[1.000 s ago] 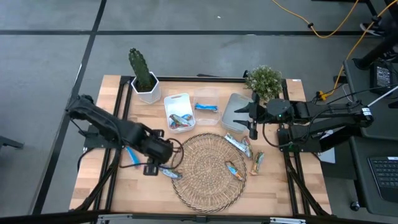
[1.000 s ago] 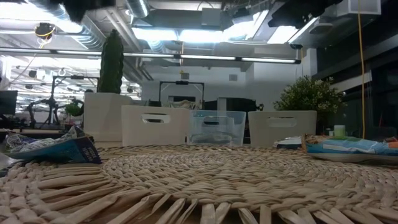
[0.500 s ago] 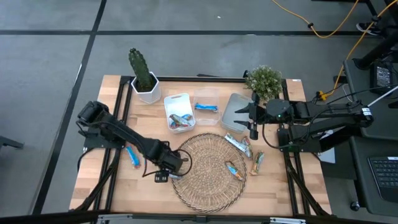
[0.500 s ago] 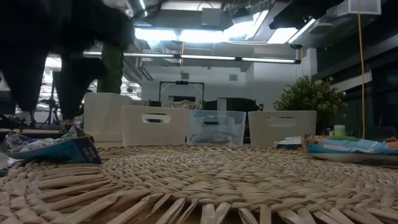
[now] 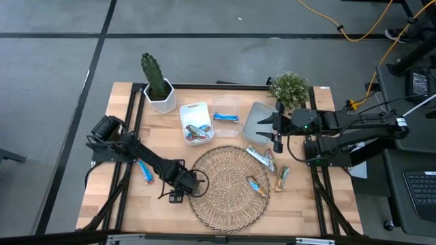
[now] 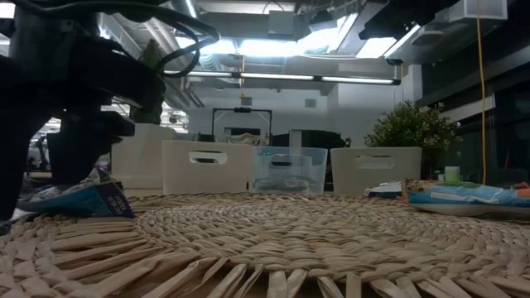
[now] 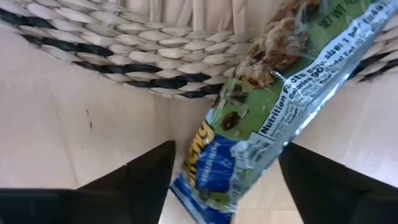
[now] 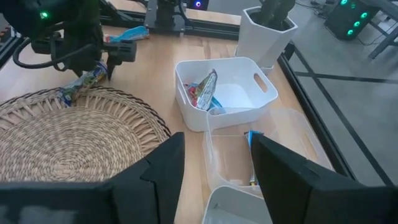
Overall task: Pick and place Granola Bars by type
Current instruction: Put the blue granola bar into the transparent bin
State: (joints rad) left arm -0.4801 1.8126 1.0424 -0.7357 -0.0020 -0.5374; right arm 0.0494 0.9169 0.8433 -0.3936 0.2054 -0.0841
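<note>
A granola bar (image 7: 267, 118) with a blue, green and silvery wrapper lies half on the woven mat's left rim (image 5: 197, 187) and half on the wood. My left gripper (image 7: 227, 152) is low over it, open, one finger on either side of the bar's lower end; I see no touch. The low view shows this bar (image 6: 83, 199) under the dark gripper (image 6: 74, 124). A blue bar (image 5: 144, 170) lies on the wood farther left. Four bars (image 5: 260, 158) (image 5: 257, 186) (image 5: 282, 177) rest at the mat's right side. My right gripper (image 5: 276, 133) waits open, above the tubs.
At the far side stand a white tub (image 5: 196, 129) holding bars, a clear tub (image 5: 226, 117) holding a blue bar, and another white tub (image 5: 257, 121). A potted cactus (image 5: 157, 85) and a leafy plant (image 5: 289, 88) stand behind them. The round woven mat (image 5: 228, 187) fills the middle.
My left gripper has come down over the bar at the mat's left rim, entering the low view from above. The bar has stayed where it was.
</note>
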